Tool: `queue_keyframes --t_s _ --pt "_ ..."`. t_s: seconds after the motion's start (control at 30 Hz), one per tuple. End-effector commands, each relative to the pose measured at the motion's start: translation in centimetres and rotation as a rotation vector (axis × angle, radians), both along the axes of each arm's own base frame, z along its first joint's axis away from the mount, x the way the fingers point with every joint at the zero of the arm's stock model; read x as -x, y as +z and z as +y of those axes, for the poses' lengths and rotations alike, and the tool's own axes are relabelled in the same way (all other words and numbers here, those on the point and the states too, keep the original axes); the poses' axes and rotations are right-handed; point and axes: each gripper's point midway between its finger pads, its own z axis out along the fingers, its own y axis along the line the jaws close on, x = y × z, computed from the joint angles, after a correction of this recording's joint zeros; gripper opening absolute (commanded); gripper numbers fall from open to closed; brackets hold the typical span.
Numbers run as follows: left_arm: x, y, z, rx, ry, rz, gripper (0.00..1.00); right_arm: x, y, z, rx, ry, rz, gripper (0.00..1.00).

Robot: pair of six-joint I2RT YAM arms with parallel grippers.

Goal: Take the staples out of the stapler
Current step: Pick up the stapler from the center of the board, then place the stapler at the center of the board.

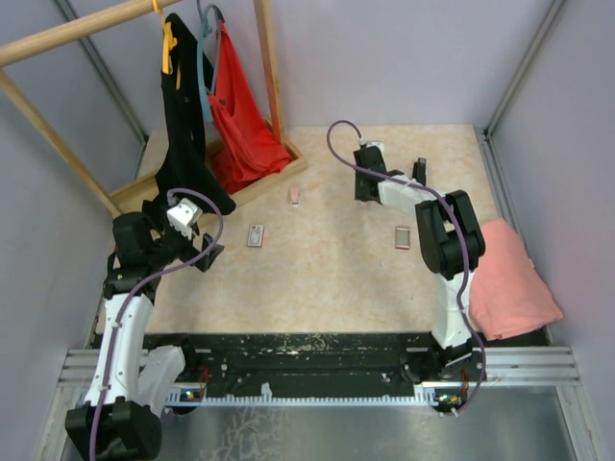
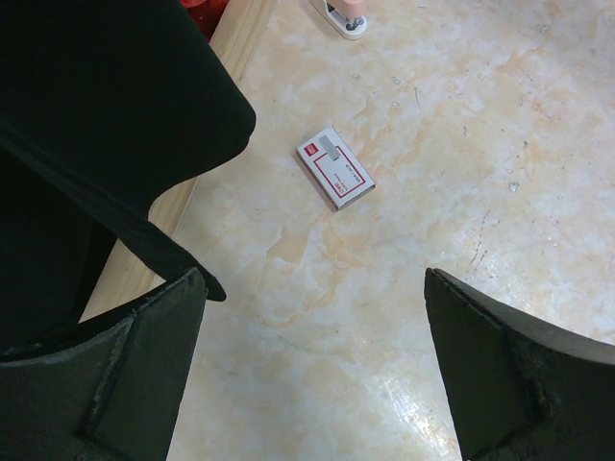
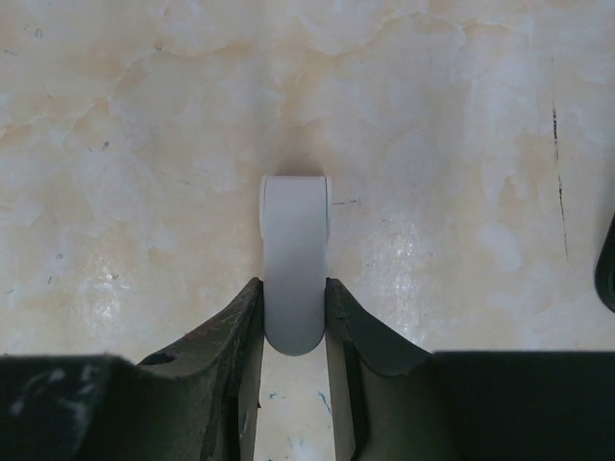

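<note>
My right pincer (image 3: 293,288) clamped on slim pale-grey round-ended bar (image 3: 295,221), identity unclear | risk: end-only grip, bar may pivot or slip.

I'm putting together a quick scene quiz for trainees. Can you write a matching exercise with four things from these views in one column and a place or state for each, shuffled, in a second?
Things:
1. left tool
2. right tool
3. pink cloth
4. red garment

Places or states:
A. hanging on the wooden rack
B. wide open, holding nothing
C. lying at the right edge of the table
D. closed on a pale narrow piece

Pairs: 1-B, 2-D, 3-C, 4-A
</note>
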Motion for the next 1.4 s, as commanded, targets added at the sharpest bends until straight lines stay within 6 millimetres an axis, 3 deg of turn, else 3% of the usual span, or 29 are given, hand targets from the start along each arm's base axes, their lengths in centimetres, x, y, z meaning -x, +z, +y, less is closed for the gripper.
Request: queue_keyframes --t_s 0.0,0.37,0.6,0.93,1.37 --pt "0.1 0.5 -0.3 -0.003 -0.025 -0.032 1.00 -1.2 2.8 0.6 0.004 0.004 -0.086 0.25" --pt "0.1 0.5 -0.4 0.001 -0.031 -0.029 1.00 -1.0 6.4 0.8 0.036 0.069 -0.187 0.11" --pt "0.0 0.7 -0.3 0.000 -0.027 -0.031 1.00 0.4 9.1 1.9 0.035 0.200 -0.258 0.10" --pt "-0.1 1.0 -0.3 0.000 -0.026 -0.037 1.00 6.6 12.4 7.2 0.010 0.549 -0.381 0.08" --pt "0.1 1.0 -0.5 0.003 -0.036 -0.037 1.00 14.7 9.8 14.1 -0.043 0.994 -0.371 0.08"
